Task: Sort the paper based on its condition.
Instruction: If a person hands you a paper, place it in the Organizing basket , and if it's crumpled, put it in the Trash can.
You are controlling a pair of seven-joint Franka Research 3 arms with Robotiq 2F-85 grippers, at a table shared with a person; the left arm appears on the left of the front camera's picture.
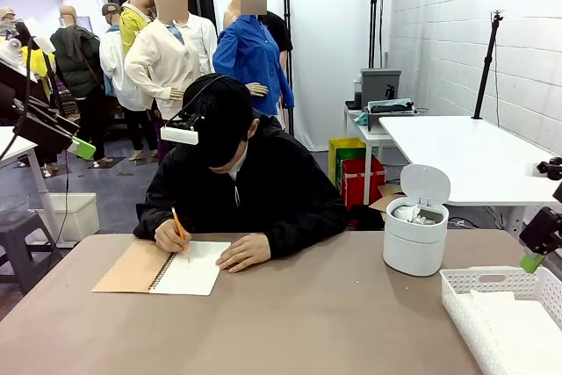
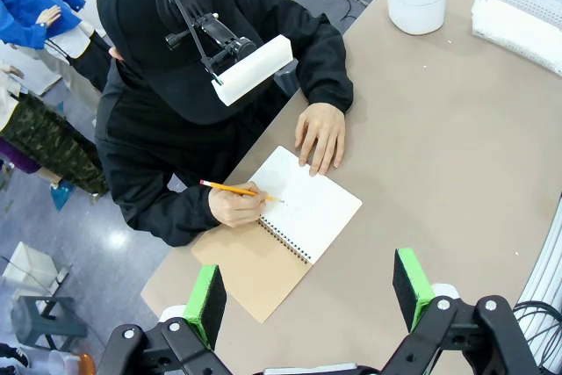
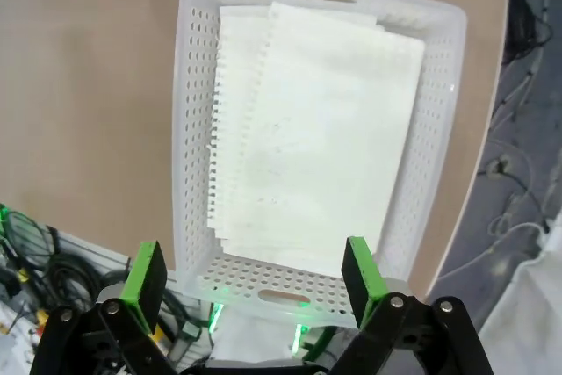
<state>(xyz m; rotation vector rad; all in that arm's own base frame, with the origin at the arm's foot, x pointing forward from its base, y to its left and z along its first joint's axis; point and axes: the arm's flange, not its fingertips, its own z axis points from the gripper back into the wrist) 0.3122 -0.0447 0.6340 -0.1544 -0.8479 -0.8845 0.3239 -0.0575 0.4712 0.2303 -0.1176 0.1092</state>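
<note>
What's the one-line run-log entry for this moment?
left gripper: open | right gripper: open, empty, above basket | smooth sheets: in basket | crumpled balls: in bin | person: writing in notebook

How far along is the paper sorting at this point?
Done: several smooth sheets lie in the white basket, and crumpled paper sits in the lidded bin. In hand: nothing; the right tool hangs open over the basket, the left tool open too. Left: the person is writing in the notebook, so another page may come.
</note>
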